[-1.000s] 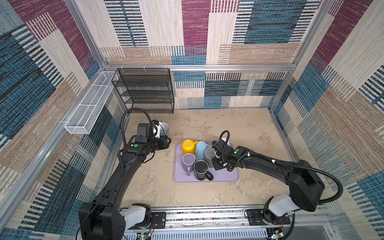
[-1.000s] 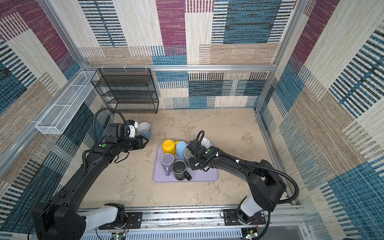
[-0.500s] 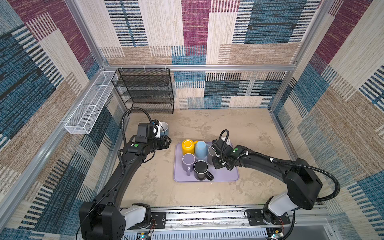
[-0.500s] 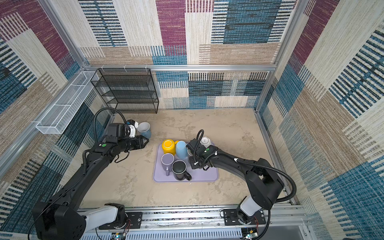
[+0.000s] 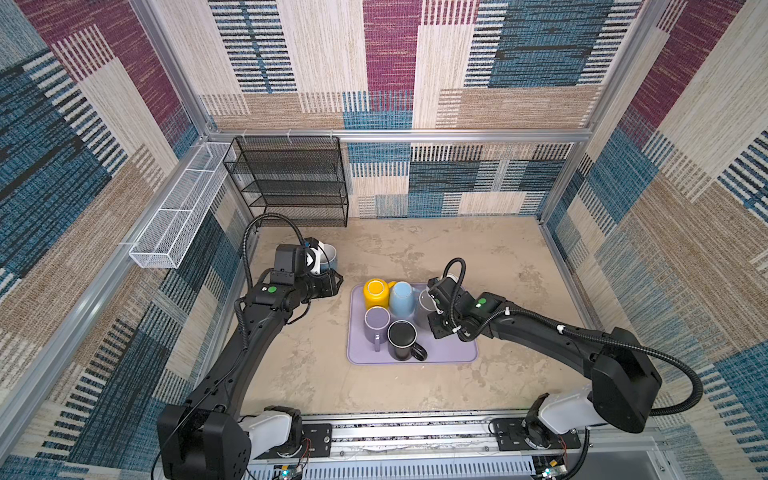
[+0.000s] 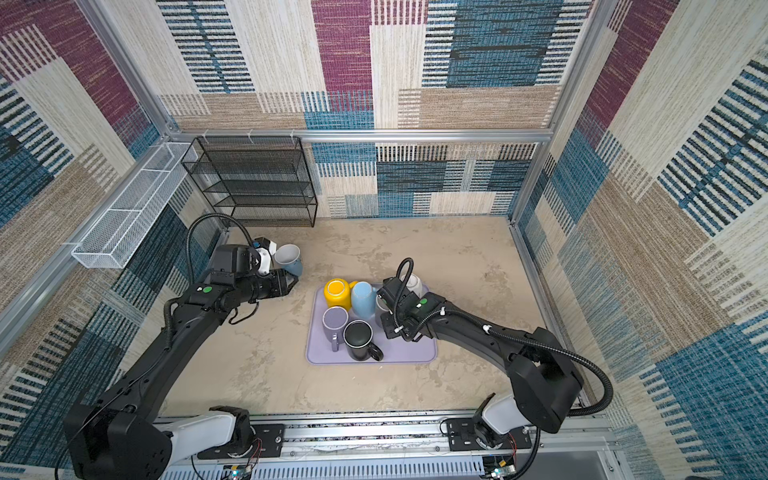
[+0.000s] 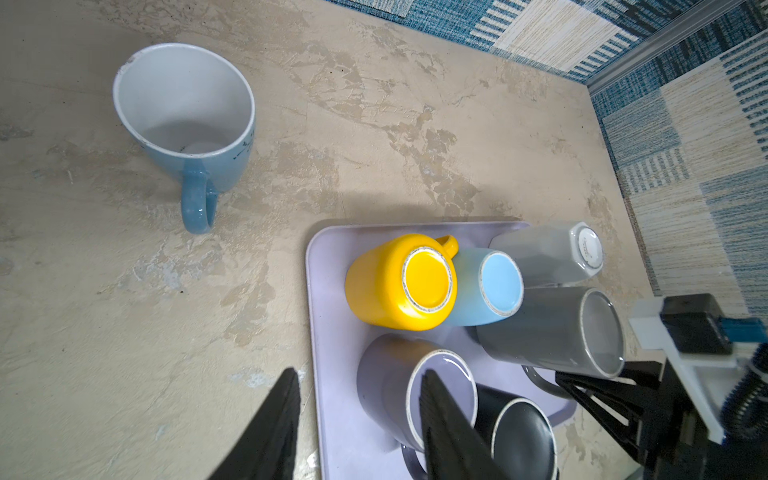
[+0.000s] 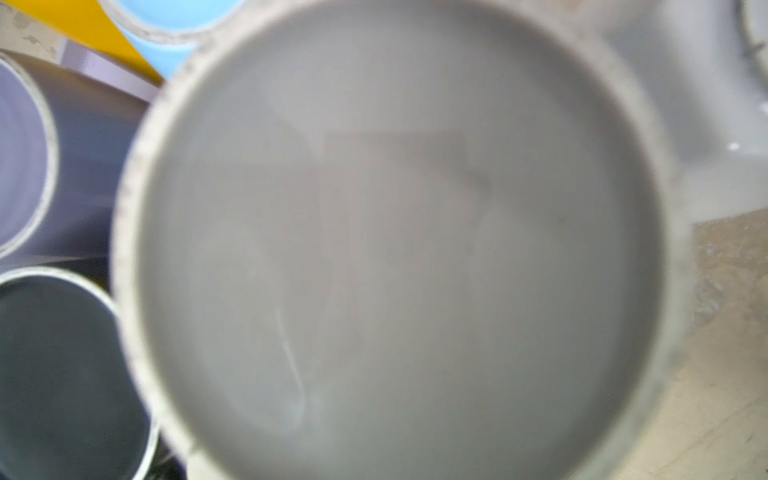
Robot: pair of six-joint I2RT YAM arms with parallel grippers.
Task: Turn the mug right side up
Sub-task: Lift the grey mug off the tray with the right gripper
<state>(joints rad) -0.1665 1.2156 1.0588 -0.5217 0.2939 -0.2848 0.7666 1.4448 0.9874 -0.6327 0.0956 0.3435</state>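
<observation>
Six mugs stand base-up on the purple tray (image 7: 328, 291). The task's grey mug (image 7: 548, 328) sits near the middle of the tray. The pale mug (image 7: 544, 253), the light-blue mug (image 7: 490, 286) and the black mug (image 7: 523, 436) stand just beside it.

The right gripper (image 7: 559, 376) reaches in over the bare half of the tray. As far as the left wrist view shows, its fingers are drawn together on the grey mug's handle. The left gripper (image 7: 357, 419) hangs over the tray's edge near the purple mug (image 7: 415, 386), fingers apart and holding nothing.

Hazards from this state:

1. Pivot in the grip. The handle lies off the mug's centre and looks glazed. On lifting, the body may swing down or slide out between the fingers.
2. Contact with neighbours. There is little clearance on the tray, so a swinging or turning mug could tip the black mug or the light-blue mug.
3. Poor close view. The grey mug's blurred base fills the right wrist view, so the handle contact cannot be checked from there.
4. Bad landing. If the mug is set down tilted or across the tray's raised lip, it may topple.
5. Arm conflict. A wide turn towards the tray's left edge could meet the left gripper.
</observation>
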